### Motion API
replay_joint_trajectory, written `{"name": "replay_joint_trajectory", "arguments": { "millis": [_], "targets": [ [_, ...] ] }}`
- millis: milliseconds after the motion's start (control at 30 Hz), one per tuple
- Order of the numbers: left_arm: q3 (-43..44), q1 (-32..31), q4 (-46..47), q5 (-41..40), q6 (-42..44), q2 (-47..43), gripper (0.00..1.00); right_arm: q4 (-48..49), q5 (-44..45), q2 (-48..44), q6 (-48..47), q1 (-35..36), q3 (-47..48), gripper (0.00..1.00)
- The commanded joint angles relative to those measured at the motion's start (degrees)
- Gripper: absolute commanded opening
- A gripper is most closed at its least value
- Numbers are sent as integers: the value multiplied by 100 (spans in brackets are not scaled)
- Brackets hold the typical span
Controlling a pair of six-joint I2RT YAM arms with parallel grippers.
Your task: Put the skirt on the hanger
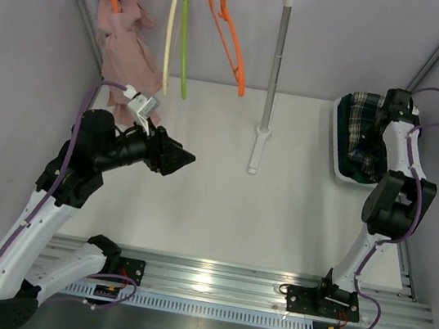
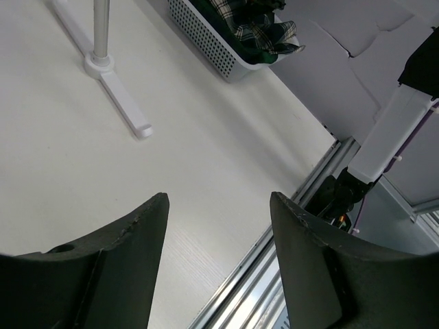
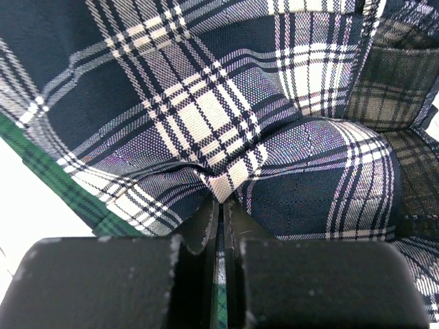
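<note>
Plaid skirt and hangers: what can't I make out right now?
- Top external: the right arm covers the right gripper over the basket; grip unseen there.
- Right wrist: plaid skirt fills the frame; waistband not identifiable, pinch depth hidden by the shut jaws.
- Left wrist: basket cut off by top edge; hangers out of view.
- Top external: free orange hanger, clips, if any, too small to tell.

Top camera looks down from behind; it and the distant left wrist share the basket (image 2: 206, 42); right wrist sits close on skirt (image 3: 206, 116).
</note>
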Motion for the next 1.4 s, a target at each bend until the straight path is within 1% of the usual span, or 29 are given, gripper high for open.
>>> {"name": "replay_joint_trajectory", "arguments": {
  "millis": [0,167,300,333,400,433,500,533,633,667,733,767,800,867,967,1000,1067,1100,1133,1200,1233,1367],
  "targets": [
    [-30,-60,117,38,142,-114,66,-74,-25,-482,8,-35,397,0],
    [-153,-60,214,64,99,-167,66,-444,-122,-1079,43,17,994,0],
    [-127,-60,214,143,177,-132,66,-733,-78,-1545,17,262,1556,0],
    [-136,-60,214,126,195,-123,66,-813,-43,-1608,17,324,1870,0],
    [-109,-60,205,125,230,-79,65,-997,-25,-1765,-18,474,2206,0],
    [-136,-60,222,152,222,-70,66,-1076,71,-1819,-70,683,2547,0],
    [-153,-69,293,187,195,-35,65,-1156,203,-1924,-141,922,2796,0],
    [-162,-69,319,204,186,-27,65,-1130,273,-2099,-228,1227,2875,0],
    [-188,-87,372,196,204,17,65,-1016,581,-2459,-326,1616,2849,0],
    [-206,-87,372,196,204,17,65,-1015,738,-2530,-361,1878,2841,0],
    [-224,-95,416,205,195,52,64,-919,827,-2776,-422,2143,2744,0],
    [-241,-104,424,205,186,61,64,-849,932,-2873,-510,2458,2570,0],
    [-259,-113,451,205,178,88,64,-770,1090,-2943,-519,2574,2516,0],
    [-294,-148,486,205,152,105,64,-708,1083,-3093,-502,2907,2384,0],
    [-355,-192,574,187,81,132,64,-708,1161,-3129,-493,3312,2287,0],
    [-382,-201,583,170,81,132,64,-717,1188,-3077,-528,3644,2295,0],
    [-434,-227,618,143,55,132,64,-752,1468,-2971,-615,4015,2488,0],
    [-443,-236,627,126,55,132,64,-769,1608,-2866,-720,4417,2593,0],
    [-461,-236,635,82,55,132,64,-778,1880,-2813,-774,4595,2821,0],
    [-470,-245,627,55,55,105,64,-822,2075,-2707,-853,4876,3085,0],
    [-496,-245,627,29,55,105,64,-822,2154,-2629,-940,5139,3321,0],
    [-540,-245,627,-24,63,88,64,-656,2654,-2549,-1239,5826,3639,0]
  ]
}}
